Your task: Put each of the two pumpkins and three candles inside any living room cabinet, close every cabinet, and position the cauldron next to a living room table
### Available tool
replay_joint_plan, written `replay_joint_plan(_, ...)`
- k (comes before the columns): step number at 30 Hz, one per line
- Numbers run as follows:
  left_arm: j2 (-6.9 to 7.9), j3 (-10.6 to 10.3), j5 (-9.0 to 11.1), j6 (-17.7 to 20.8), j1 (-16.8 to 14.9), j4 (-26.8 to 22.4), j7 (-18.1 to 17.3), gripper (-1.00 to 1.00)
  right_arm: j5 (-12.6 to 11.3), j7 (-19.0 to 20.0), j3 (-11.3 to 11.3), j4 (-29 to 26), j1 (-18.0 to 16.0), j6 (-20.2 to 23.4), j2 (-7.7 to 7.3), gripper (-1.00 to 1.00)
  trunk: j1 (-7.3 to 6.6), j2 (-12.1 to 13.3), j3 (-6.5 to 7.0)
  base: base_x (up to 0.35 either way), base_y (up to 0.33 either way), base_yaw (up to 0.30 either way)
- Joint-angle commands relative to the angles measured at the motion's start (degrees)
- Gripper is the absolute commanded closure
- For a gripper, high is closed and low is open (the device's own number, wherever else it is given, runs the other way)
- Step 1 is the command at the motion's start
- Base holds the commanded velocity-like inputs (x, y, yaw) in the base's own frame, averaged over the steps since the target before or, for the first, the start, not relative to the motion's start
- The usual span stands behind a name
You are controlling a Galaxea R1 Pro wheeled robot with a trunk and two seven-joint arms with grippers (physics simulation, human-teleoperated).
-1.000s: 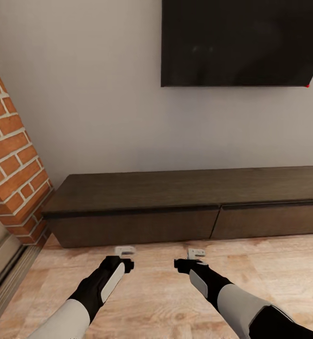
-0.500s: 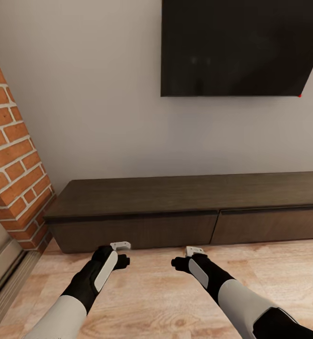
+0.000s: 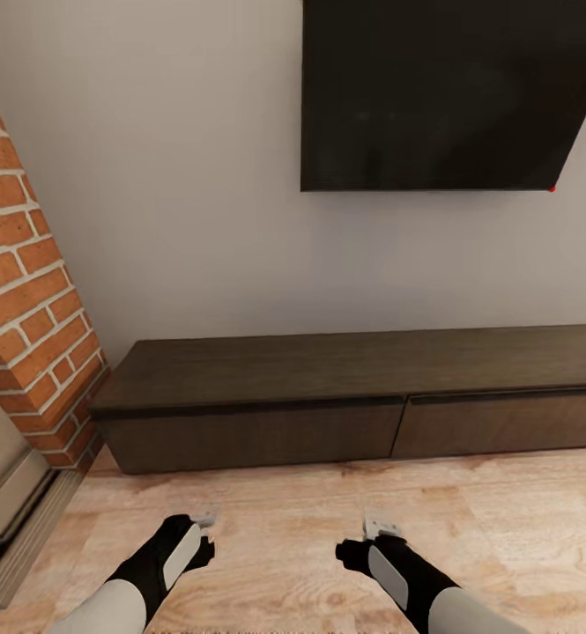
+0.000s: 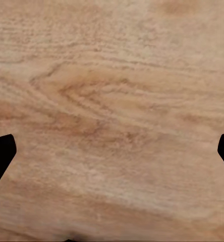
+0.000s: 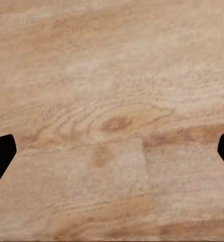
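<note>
The cabinet (image 3: 345, 401) is a long low dark-brown unit against the wall, and both its wide drawer fronts are shut flush. Short of it, over the wood floor, hang my left gripper (image 3: 203, 521) and my right gripper (image 3: 379, 527), both pointing down. In the left wrist view the dark fingertips (image 4: 1, 156) sit far apart with bare floor between them. In the right wrist view the fingertips (image 5: 1, 154) are just as wide, with nothing held. The pumpkins, candles and cauldron are out of view.
A brick fireplace (image 3: 28, 291) with a stepped hearth edge (image 3: 15, 519) stands at the left, close to the cabinet's left end. A black TV screen (image 3: 451, 88) hangs on the grey wall above. Pale wood floor (image 3: 504, 519) stretches between me and the cabinet.
Both arms have drawn back and lower in the view, away from the cabinet front. The whole picture has slid down a little, so the camera has moved. The drawers stay shut.
</note>
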Motion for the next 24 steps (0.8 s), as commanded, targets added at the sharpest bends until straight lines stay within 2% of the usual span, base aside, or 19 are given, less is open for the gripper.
replay_joint_plan(1, 0.09, 0.0, 0.0, -0.7, 0.0, 0.3, 0.0, -1.00, 0.0, 0.0, 0.0, 0.0, 0.4, -0.2, 0.01, -1.00, -0.23, 0.4, 0.19, -0.163, 0.000, 0.000)
replay_joint_plan(2, 0.58, -0.2, 0.1, -4.4, 0.1, 1.5, 0.0, -1.00, -0.1, 0.0, 0.0, 0.1, 2.8, -2.7, 0.07, -1.00, -0.45, 0.8, 0.37, -0.034, 0.000, 0.000)
replay_joint_plan(5, 0.63, -0.4, -0.2, -6.6, 0.4, 4.1, 0.0, -1.00, -0.1, 0.0, 0.0, 0.1, 3.8, -4.6, -0.05, -1.00, -1.11, 2.0, 0.91, -0.015, 0.000, 0.000)
replay_joint_plan(10, 0.74, -0.6, -0.4, -15.4, 0.9, 11.9, 0.0, -1.00, -0.2, 0.2, 0.0, 0.9, 4.9, -5.3, -0.08, -1.00, -2.20, 4.0, 1.80, -0.003, 0.000, 0.000)
replay_joint_plan(16, 0.99, -0.7, -0.6, -21.7, 2.6, 16.0, -0.2, -1.00, -0.3, 0.1, 0.0, 1.3, 5.8, -5.4, 0.07, -1.00, -3.52, 6.4, 2.88, 0.000, 0.000, 0.000)
replay_joint_plan(22, 1.42, -0.8, -0.6, -23.8, 3.8, 16.4, -3.4, -1.00, -0.3, 0.1, 0.0, 1.3, 6.0, -5.9, 0.14, -1.00, -4.84, 8.8, 3.96, -0.001, 0.000, 0.000)
replay_joint_plan(24, 1.76, -0.9, -0.6, -24.2, 3.9, 16.5, -4.4, -1.00, -0.2, 0.1, 0.0, 1.4, 6.2, -7.6, 0.15, -1.00, -5.28, 9.6, 4.32, -0.123, 0.000, 0.000)
